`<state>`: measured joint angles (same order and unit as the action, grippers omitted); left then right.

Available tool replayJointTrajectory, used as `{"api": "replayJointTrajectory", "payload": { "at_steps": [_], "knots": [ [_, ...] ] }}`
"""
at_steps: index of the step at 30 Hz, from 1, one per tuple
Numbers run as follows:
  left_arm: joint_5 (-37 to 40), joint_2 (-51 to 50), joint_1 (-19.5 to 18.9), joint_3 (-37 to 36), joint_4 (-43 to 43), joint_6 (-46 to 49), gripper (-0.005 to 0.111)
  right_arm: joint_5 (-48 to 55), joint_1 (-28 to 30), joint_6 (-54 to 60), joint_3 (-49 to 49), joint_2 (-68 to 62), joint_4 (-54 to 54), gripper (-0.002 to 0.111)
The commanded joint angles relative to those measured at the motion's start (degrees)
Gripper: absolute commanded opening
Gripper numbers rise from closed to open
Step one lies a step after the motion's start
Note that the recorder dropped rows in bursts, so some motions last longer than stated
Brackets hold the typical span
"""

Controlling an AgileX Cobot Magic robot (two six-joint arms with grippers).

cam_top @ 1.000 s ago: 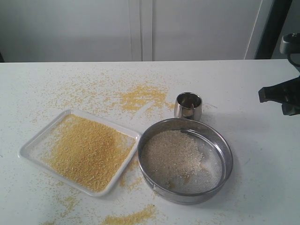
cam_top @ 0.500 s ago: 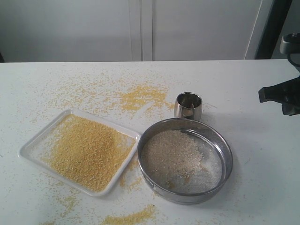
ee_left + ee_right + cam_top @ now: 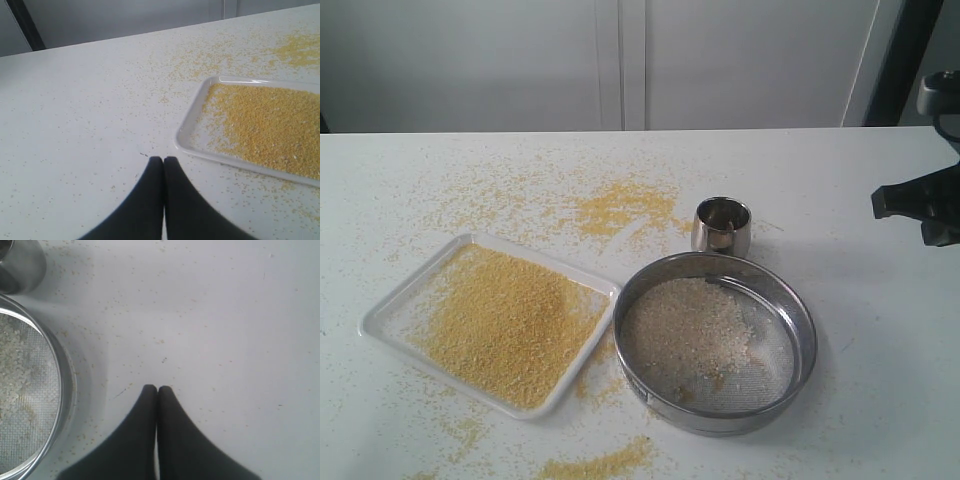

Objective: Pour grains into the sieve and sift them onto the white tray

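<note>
Sifting probably done: fine yellow granules on flat white tray, whitish grains left in round steel sieve. Both left gripper and right gripper closed, empty.

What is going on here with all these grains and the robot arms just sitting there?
Nothing is being handled right now. The left pincer and right pincer are both shut, empty and clear of the objects. Fine yellow grains cover the white tray, and whitish grains lie in the sieve beside it, so the sifting looks done. A small steel cup stands behind the sieve, and yellow spill is scattered on the table.
</note>
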<state>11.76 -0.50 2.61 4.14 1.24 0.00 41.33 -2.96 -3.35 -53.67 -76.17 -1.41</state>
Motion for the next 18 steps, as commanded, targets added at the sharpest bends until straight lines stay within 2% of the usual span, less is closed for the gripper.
{"api": "replayJointTrajectory", "payload": {
  "at_steps": [1,13,18],
  "knots": [
    [-0.8,0.5,-0.2,-2.2,-0.8,0.0,0.000,-0.7,0.1,-0.1,0.1,0.4,-0.1,0.000],
    [-0.8,0.5,-0.2,-4.1,-1.2,0.0,0.000,-0.7,0.1,-0.1,0.1,0.4,-0.1,0.000],
    [1.8,0.5,-0.2,-4.1,-1.2,0.0,0.000,-0.7,0.1,-0.1,0.1,0.4,-0.1,0.000]
  ]
}}
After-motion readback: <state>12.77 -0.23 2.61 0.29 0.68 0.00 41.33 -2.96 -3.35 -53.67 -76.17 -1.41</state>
